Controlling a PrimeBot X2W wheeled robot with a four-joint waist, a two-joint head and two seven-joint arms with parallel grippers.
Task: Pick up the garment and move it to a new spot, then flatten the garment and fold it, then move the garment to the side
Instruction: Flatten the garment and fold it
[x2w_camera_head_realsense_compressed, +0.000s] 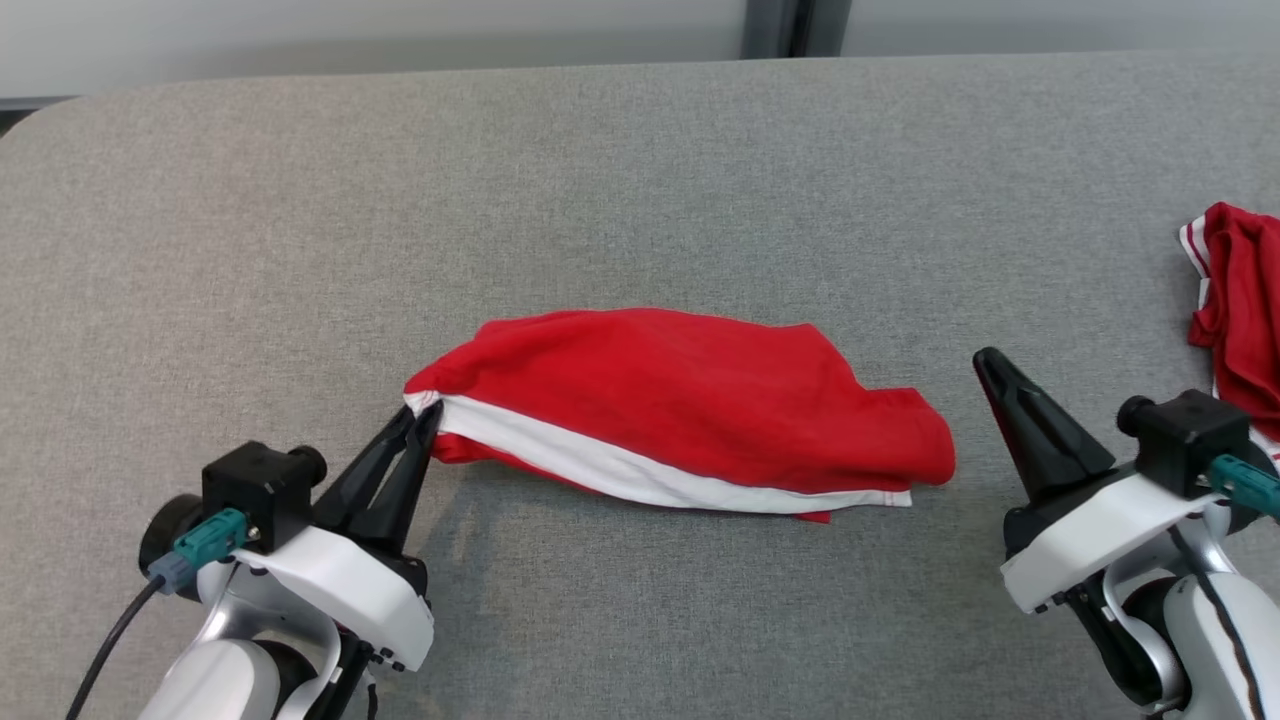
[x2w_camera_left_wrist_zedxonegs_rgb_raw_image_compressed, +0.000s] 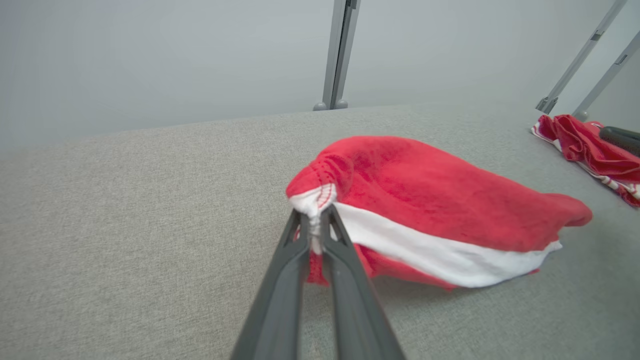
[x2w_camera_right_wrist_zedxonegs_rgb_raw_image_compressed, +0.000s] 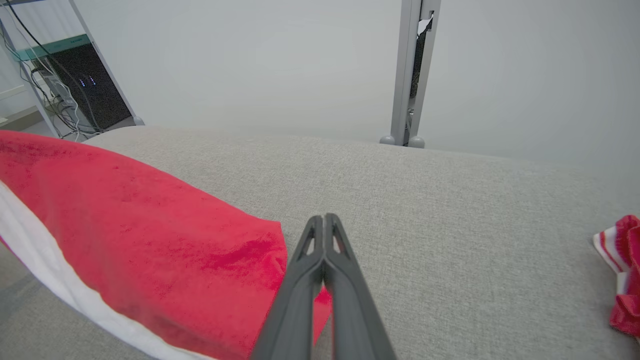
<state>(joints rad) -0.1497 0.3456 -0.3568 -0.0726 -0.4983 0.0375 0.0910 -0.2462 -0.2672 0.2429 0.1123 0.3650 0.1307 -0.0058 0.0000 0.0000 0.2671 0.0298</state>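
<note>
A red garment (x2w_camera_head_realsense_compressed: 680, 400) with a white band along its near edge lies crumpled in the middle of the grey table (x2w_camera_head_realsense_compressed: 640, 180). My left gripper (x2w_camera_head_realsense_compressed: 428, 412) is shut on the garment's left corner, where the white hem bunches between the fingers (x2w_camera_left_wrist_zedxonegs_rgb_raw_image_compressed: 316, 215); the rest of the garment (x2w_camera_left_wrist_zedxonegs_rgb_raw_image_compressed: 440, 200) trails off to the right. To the right of the garment, my right gripper (x2w_camera_head_realsense_compressed: 985, 360) is shut with nothing between its fingers. Its tips (x2w_camera_right_wrist_zedxonegs_rgb_raw_image_compressed: 324, 217) are pressed together just beside the garment's right end (x2w_camera_right_wrist_zedxonegs_rgb_raw_image_compressed: 125, 225) and do not touch it.
A second red and white cloth (x2w_camera_head_realsense_compressed: 1240, 300) lies bunched at the table's right edge, also seen in the left wrist view (x2w_camera_left_wrist_zedxonegs_rgb_raw_image_compressed: 590, 150) and the right wrist view (x2w_camera_right_wrist_zedxonegs_rgb_raw_image_compressed: 622, 270). The table's far edge runs along a pale wall with a metal post (x2w_camera_right_wrist_zedxonegs_rgb_raw_image_compressed: 410, 75).
</note>
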